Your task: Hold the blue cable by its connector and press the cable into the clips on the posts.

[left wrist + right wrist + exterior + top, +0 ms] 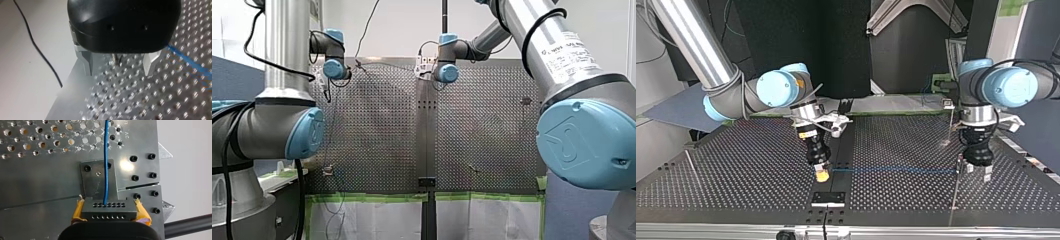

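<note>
My right gripper point(110, 209) clamps the connector point(109, 213); my left gripper point(118, 66) gapes empty beside the cable point(106, 170). Tension might tug the connector loose.

My left arm point(282, 125) and my right arm point(537, 50) over perforated table point(377, 135).

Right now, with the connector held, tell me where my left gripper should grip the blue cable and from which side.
Take the blue cable on its straight stretch beside my left gripper, coming down from above with the open jaws set across its run. It runs well above the perforated table, so probably it is free all around. My right gripper clamps the connector.
</note>
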You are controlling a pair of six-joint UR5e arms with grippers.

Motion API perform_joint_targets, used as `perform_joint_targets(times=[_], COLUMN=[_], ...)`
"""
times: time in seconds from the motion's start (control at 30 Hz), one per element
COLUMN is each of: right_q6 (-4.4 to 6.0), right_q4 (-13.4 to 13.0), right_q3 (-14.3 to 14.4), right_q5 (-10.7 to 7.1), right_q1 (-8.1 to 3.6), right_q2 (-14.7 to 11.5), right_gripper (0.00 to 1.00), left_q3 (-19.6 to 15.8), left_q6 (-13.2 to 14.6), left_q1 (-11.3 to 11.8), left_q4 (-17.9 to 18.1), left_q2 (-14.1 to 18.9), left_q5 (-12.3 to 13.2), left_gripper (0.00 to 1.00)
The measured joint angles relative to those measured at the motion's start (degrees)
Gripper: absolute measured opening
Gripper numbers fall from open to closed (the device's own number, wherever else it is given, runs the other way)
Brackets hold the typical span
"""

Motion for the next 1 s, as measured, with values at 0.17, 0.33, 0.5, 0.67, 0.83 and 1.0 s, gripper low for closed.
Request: perform_joint_targets(times=[0.17,0.33,0.5,0.67,0.83,1.0], right_q6=[0.0,0.0,0.0,0.0,0.0,0.0], right_q4=[0.0,0.1,0.1,0.2,0.4,0.5], right_q3=[0.0,0.0,0.0,0.0,0.0,0.0], right_q5=[-0.06,-0.38,-0.57,-0.71,-0.74,-0.74], right_q1=[0.0,0.02,0.03,0.05,0.07,0.08], right_q2=[0.0,0.0,0.1,0.1,0.1,0.2], right_gripper=[0.0,0.0,0.0,0.0,0.0,0.0], left_q3=[-2.9,-5.7,-7.4,-8.2,-8.3,-7.9], left_q6=[0.5,1.5,2.6,2.3,3.4,4.3], left_q1=[-0.6,-1.1,-2.0,-2.8,-3.2,-3.2], left_q4=[-3.1,-5.5,-6.0,-6.7,-8.6,-10.3], left_q2=[3.0,4.6,6.4,8.8,11.2,12.5], left_q5=[-0.6,-1.3,-0.7,0.6,0.5,-0.1], left_gripper=[1.0,1.0,1.0,1.0,1.0,1.0])
